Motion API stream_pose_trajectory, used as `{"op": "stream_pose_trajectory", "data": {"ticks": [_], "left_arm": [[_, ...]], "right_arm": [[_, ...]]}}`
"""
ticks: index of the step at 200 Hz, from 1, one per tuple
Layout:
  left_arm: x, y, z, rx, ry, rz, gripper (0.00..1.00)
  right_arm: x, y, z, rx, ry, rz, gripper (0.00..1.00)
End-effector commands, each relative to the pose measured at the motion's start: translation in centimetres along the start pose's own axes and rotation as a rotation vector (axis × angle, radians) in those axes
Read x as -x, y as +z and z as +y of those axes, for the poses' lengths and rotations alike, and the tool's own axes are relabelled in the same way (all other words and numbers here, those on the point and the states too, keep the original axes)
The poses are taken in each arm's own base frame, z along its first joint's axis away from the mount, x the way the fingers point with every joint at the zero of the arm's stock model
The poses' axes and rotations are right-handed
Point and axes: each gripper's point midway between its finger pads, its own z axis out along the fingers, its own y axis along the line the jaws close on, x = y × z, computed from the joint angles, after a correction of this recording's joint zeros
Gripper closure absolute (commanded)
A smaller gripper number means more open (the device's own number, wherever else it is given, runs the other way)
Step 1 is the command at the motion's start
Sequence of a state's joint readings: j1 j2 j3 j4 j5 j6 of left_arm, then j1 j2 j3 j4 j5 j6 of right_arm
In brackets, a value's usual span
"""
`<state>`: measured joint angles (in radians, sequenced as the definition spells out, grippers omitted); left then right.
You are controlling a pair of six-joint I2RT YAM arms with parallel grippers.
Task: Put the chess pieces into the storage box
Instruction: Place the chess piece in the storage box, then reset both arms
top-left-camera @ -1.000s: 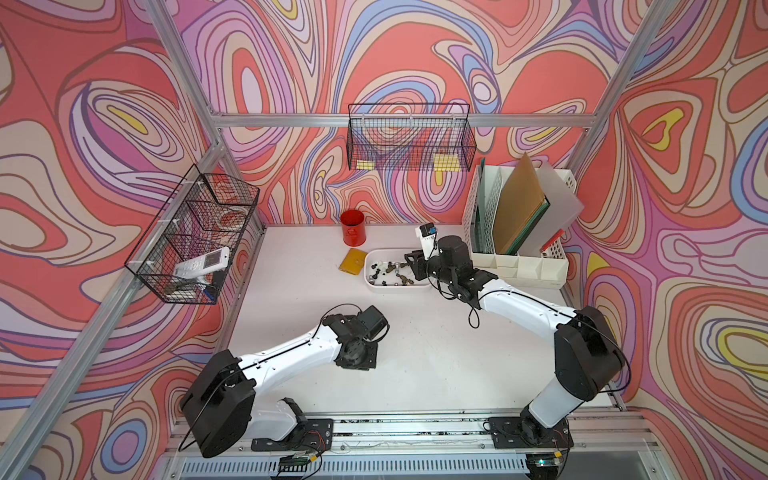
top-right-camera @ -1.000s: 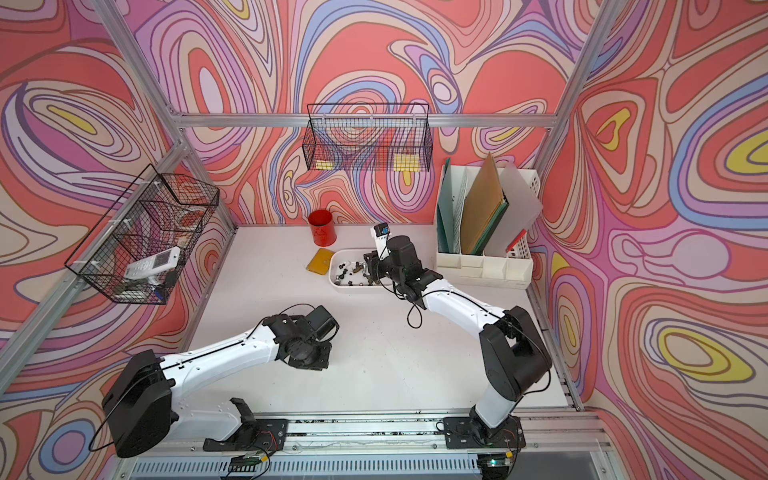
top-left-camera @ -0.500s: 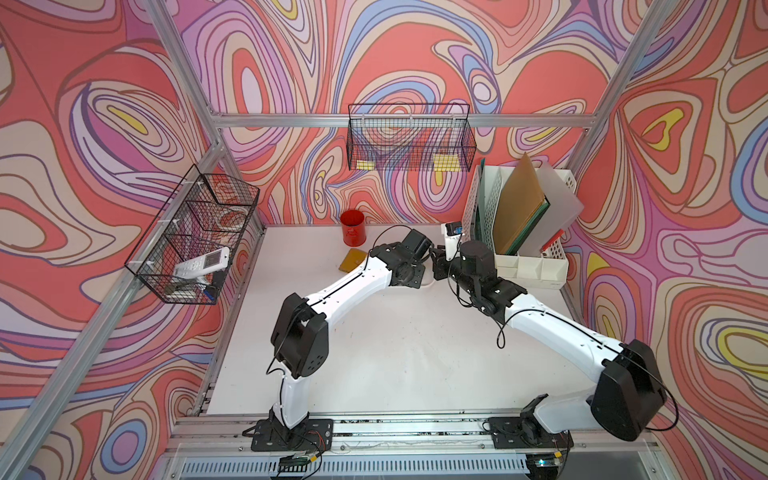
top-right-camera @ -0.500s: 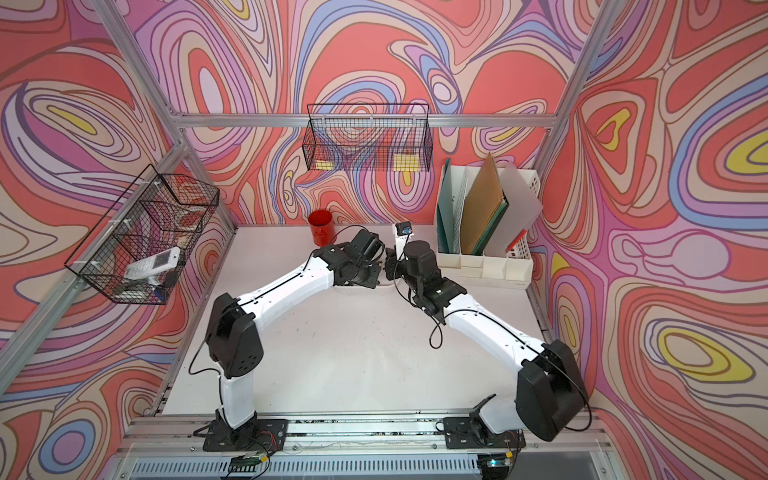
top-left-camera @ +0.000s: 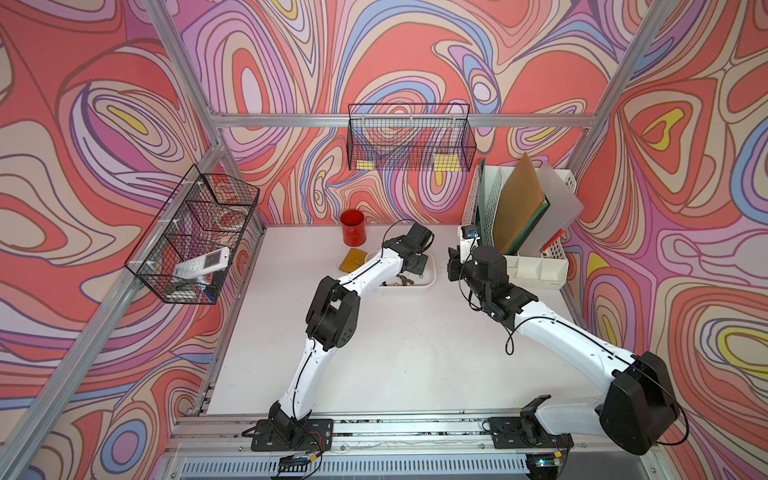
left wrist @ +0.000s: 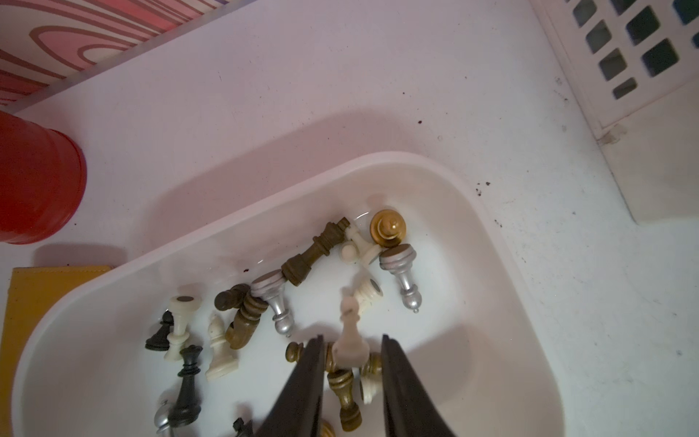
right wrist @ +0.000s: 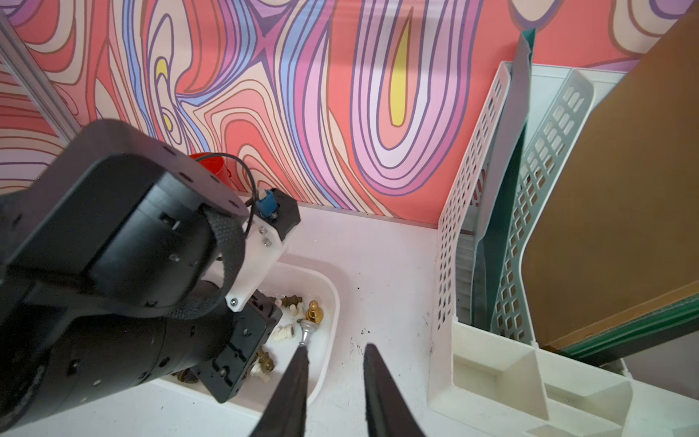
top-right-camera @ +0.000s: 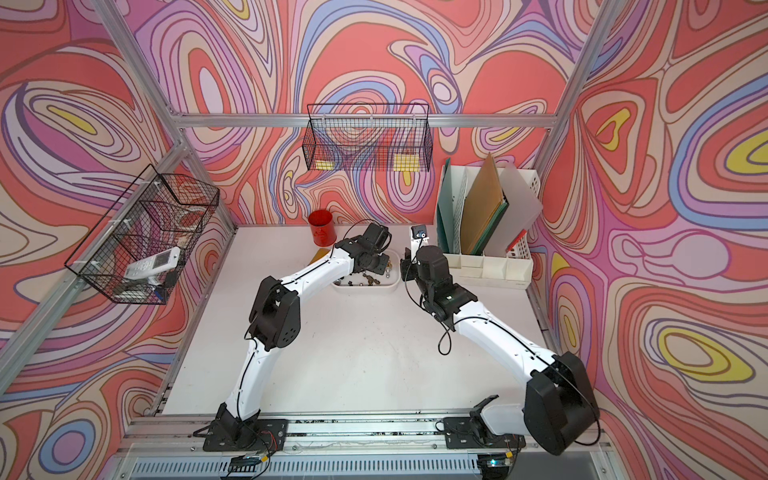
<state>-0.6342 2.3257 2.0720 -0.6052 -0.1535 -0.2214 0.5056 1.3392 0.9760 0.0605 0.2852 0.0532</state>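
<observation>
The storage box [left wrist: 491,242] is a shallow white tub near the back of the table, seen in both top views [top-left-camera: 430,283] [top-right-camera: 365,289]. Several chess pieces [left wrist: 314,249] in bronze, black, silver and cream lie in it. My left gripper [left wrist: 353,340] hangs over the box with its jaws open. A blurred cream piece [left wrist: 350,333] sits loose between them, touching neither finger. My right gripper [right wrist: 336,348] is open and empty, high over the table at the box's right end [right wrist: 334,299]. In a top view it [top-left-camera: 454,266] stands just right of the left gripper [top-left-camera: 415,266].
A red cup [top-left-camera: 352,227] and a yellow card [top-left-camera: 351,261] sit left of the box. A tall white file organiser [top-left-camera: 519,216] with folders stands close to the right arm. Wire baskets hang on the left wall [top-left-camera: 195,241] and back wall [top-left-camera: 409,139].
The left arm swung from mid-table to the box, and its jaws have now opened, letting go of the cream piece. The right gripper drew back from over the box to its right end.
</observation>
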Motion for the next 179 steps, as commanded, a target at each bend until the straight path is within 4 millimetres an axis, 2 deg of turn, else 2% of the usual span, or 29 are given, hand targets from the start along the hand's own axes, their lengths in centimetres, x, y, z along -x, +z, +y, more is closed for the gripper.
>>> {"op": "stream_pose_trajectory", "data": {"ticks": [1,28,45,54,69,87,105,117,131,146,167,171,174,179], "left_arm": [[1.1,-0.7,0.5,0.001,-0.006,-0.025,0.58],[1.4,-2.6,0.6,-0.021,-0.043,-0.041,0.56],[1.3,-4.7,1.5,-0.02,-0.073,-0.066,0.56],[1.3,-6.4,2.3,-0.007,-0.085,-0.099,0.56],[0.4,-9.1,4.6,0.061,-0.083,-0.151,0.56],[-1.5,-12.8,8.5,0.232,-0.05,-0.219,0.56],[-4.1,-16.0,12.5,0.398,-0.02,-0.279,0.56],[-5.7,-17.6,15.0,0.474,-0.019,-0.329,0.56],[-8.4,-18.4,18.5,0.528,-0.069,-0.355,0.56],[-11.4,-18.3,21.8,0.557,-0.13,-0.382,0.57],[-14.6,-16.8,24.2,0.507,-0.162,-0.474,0.57],[-14.6,-16.7,24.7,0.5,-0.163,-0.509,0.57],[-15.9,-15.9,24.7,0.486,-0.155,-0.498,0.57],[-16.3,-15.4,24.8,0.465,-0.148,-0.516,0.57]], "right_arm": [[0.2,0.5,-0.2,-0.011,-0.004,-0.007,0.72],[0.0,1.1,0.4,0.017,0.007,0.021,0.72],[-0.5,1.6,0.8,0.03,0.02,0.042,0.72],[-1.2,2.0,0.5,0.025,0.038,0.051,0.71],[-2.9,3.0,-1.5,0.016,0.128,0.067,0.69],[-5.3,3.7,-6.0,-0.061,0.249,0.124,0.67],[-7.5,3.1,-10.5,-0.249,0.255,0.126,0.64],[-9.0,2.4,-12.7,-0.344,0.206,0.091,0.61],[-10.7,1.2,-15.0,-0.407,0.188,0.045,0.6],[-12.6,-0.1,-17.2,-0.454,0.187,0.006,0.59],[-14.1,-0.6,-17.2,-0.433,0.086,-0.076,0.57],[-14.5,-0.6,-17.2,-0.427,0.082,-0.095,0.57],[-14.6,-0.6,-17.3,-0.418,0.084,-0.115,0.56],[-15.0,-0.6,-17.2,-0.392,0.093,-0.14,0.55]]}}
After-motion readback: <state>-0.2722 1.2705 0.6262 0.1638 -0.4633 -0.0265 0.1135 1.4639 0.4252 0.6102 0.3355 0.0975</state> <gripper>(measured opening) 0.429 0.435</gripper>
